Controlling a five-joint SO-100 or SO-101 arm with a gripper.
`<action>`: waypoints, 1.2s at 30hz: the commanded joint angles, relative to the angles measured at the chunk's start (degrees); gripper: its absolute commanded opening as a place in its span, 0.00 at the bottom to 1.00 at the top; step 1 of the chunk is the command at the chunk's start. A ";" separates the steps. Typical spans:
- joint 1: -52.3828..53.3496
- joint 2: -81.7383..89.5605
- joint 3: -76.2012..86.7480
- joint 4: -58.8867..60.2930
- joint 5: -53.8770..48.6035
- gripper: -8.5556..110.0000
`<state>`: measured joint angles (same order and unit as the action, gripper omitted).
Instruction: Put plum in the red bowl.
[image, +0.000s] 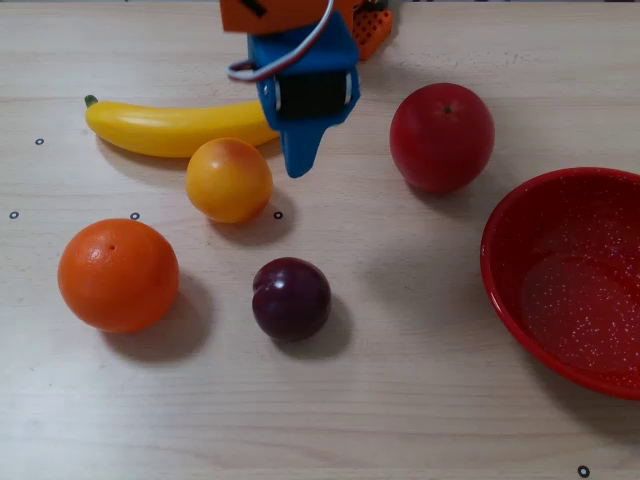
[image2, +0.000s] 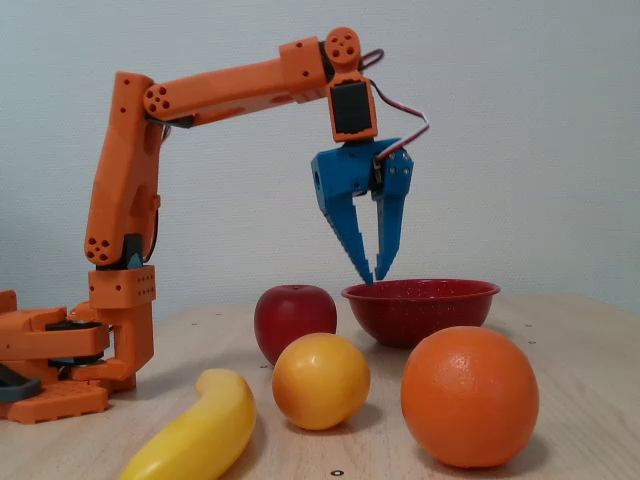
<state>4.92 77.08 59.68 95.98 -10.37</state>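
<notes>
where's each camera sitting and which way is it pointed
Overhead view: above the table, looking straight down on the fruit, the plum and the red bowl; the blue hand and orange wrist enter from the top edge.
Fixed view: low, near table height, at the fruit side, facing the robot's base and the wall; it shows the whole orange arm with the hand raised above the table.
Shared: hand, apple, orange, banana, yellow fruit, bowl. The plum appears only overhead.
</notes>
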 joint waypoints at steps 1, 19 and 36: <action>1.49 1.67 -6.33 1.58 -1.14 0.14; 4.04 -8.61 -12.48 5.19 -2.72 0.43; 3.78 -16.87 -13.62 -1.93 -4.48 0.49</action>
<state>8.35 57.48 51.86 95.98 -13.10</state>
